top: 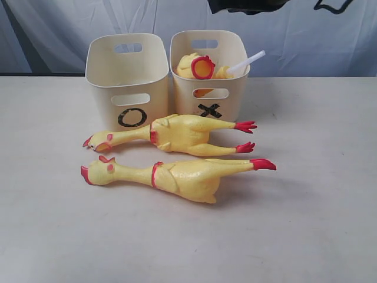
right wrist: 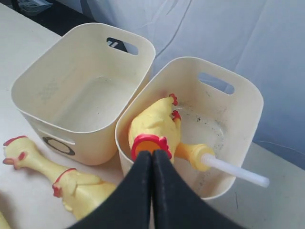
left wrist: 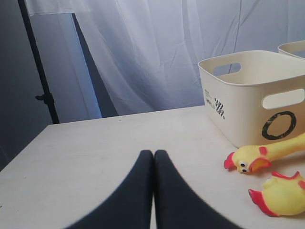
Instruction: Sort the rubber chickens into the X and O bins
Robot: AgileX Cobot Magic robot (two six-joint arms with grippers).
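Sorting about one-third done, by my reckoning: tubed chicken (top: 200,66) sits in X bin (top: 227,97); O bin (top: 109,88) holds nothing. On counter (top: 318,224) before both bins lie rear chicken (top: 182,134) and front chicken (top: 182,175). Pinched closed, holding nothing: left gripper (left wrist: 153,157), right gripper (right wrist: 152,158). Next move needs one opened over a chicken. Exterior view shows only the right gripper, at its top edge.

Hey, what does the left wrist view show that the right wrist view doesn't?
Left wrist only: a dark stand and a printed label on the end of the O bin. Right wrist only: both bins' insides, with the tubed chicken in the X bin. Both: the O bin, the rear chicken on the table, the white curtain.
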